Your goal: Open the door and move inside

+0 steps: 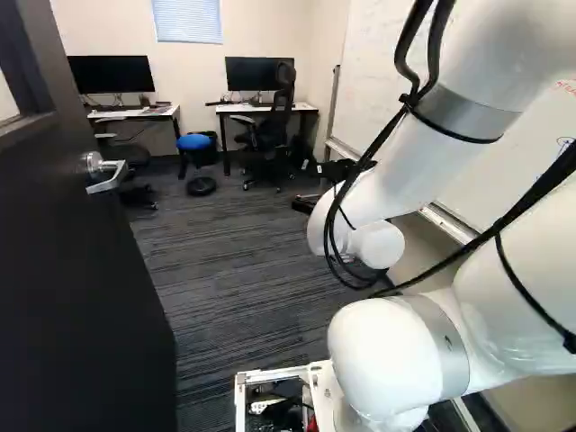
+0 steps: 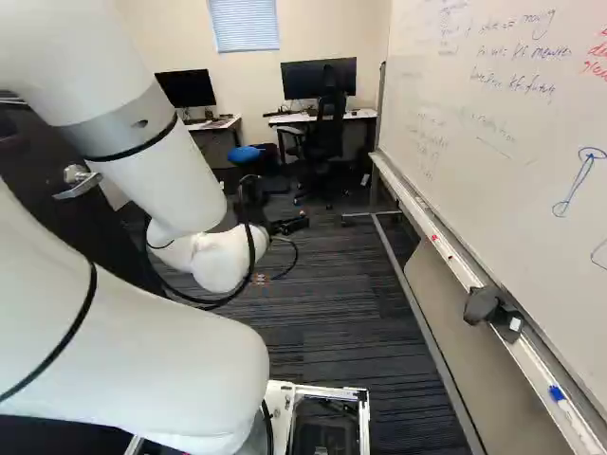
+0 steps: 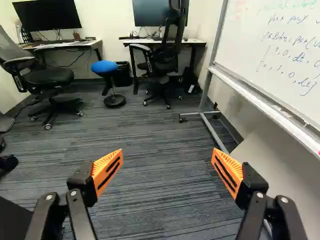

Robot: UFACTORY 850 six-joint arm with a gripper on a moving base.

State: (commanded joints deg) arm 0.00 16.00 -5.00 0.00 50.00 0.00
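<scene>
My claw [image 2: 298, 224] reaches out over the dark striped carpet [image 3: 150, 135], its fingers spread wide, the orange pads [image 3: 107, 170] well apart and nothing between them. The door [image 1: 76, 279] stands open to the left of my claw [image 3: 167, 162], and its silver lever handle [image 1: 109, 173] is on that side too, apart from my fingers. Ahead of my claw the room opens out: a desk [image 3: 200, 42] with a monitor [image 3: 145, 15] and a black office chair [image 3: 165, 62] tucked close to it. A stool with a blue seat [image 3: 104, 67] sits ahead and slightly left, just beside a black bin [image 3: 122, 75]. Farther left are a second desk [image 3: 90, 44], a second monitor [image 3: 47, 15] and a second black chair [image 3: 49, 77]. On my claw's right a whiteboard [image 3: 280, 45] with handwriting runs alongside, its grey stand [image 3: 202, 114] footed on the carpet ahead and right.
</scene>
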